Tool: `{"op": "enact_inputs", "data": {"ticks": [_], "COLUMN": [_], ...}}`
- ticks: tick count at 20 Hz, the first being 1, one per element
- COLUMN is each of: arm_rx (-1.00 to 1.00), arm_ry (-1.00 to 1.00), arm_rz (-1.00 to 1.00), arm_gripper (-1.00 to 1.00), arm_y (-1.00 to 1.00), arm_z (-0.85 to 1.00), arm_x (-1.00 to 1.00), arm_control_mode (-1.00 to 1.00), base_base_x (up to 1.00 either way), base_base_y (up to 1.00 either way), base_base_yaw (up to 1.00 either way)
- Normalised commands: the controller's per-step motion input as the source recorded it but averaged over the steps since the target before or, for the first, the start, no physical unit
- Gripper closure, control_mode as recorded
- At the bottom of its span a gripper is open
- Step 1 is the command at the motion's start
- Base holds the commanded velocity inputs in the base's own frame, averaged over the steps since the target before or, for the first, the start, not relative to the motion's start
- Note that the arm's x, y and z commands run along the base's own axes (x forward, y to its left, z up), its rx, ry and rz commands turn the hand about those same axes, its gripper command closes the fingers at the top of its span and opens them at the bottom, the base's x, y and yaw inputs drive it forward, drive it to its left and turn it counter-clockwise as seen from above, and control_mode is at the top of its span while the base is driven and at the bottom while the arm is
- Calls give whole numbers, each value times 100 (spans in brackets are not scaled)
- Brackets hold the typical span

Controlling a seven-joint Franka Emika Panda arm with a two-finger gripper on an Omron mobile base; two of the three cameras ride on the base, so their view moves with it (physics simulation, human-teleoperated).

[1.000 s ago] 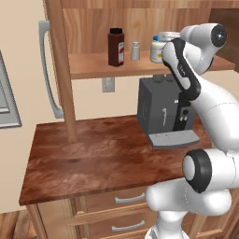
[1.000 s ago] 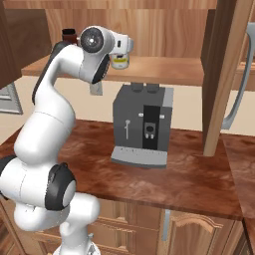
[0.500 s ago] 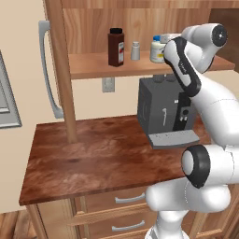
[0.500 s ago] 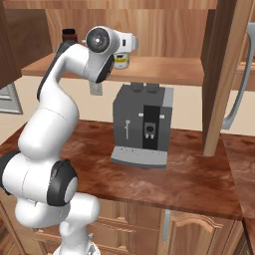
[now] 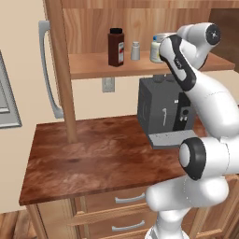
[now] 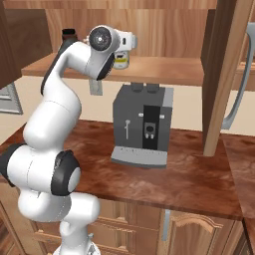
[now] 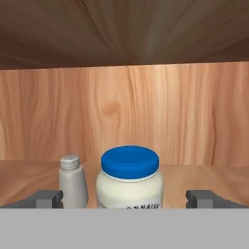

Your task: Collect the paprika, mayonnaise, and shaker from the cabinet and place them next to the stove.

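Three things up on the cabinet (image 5: 140, 65) shelf: mayonnaise (image 7: 129, 180) dead centre between wide-open, empty gripper (image 7: 129, 198) fingers, probably lined up for grabbing first, shaker (image 7: 73, 181) just beside it, paprika (image 5: 115, 47) further along.

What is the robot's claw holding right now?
Nothing. The claw is open, its two tips standing wide on either side of the mayonnaise without touching it. The shaker stands beside the jar.
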Motion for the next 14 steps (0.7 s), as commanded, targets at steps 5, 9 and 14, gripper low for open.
{"op": "enact_inputs", "data": {"ticks": [5, 9, 14], "arm_rx": [0, 0, 0], "arm_ry": [0, 0, 0], "arm_rz": [3, 1, 1], "arm_gripper": [-100, -100, -100], "arm_y": [-2, 0, 0], "arm_z": [-1, -11, -7], "arm_x": [22, 10, 13], "arm_control_mode": [-100, -100, -100], "base_base_x": [0, 0, 0], "base_base_y": [0, 0, 0], "base_base_yaw": [0, 0, 0]}}
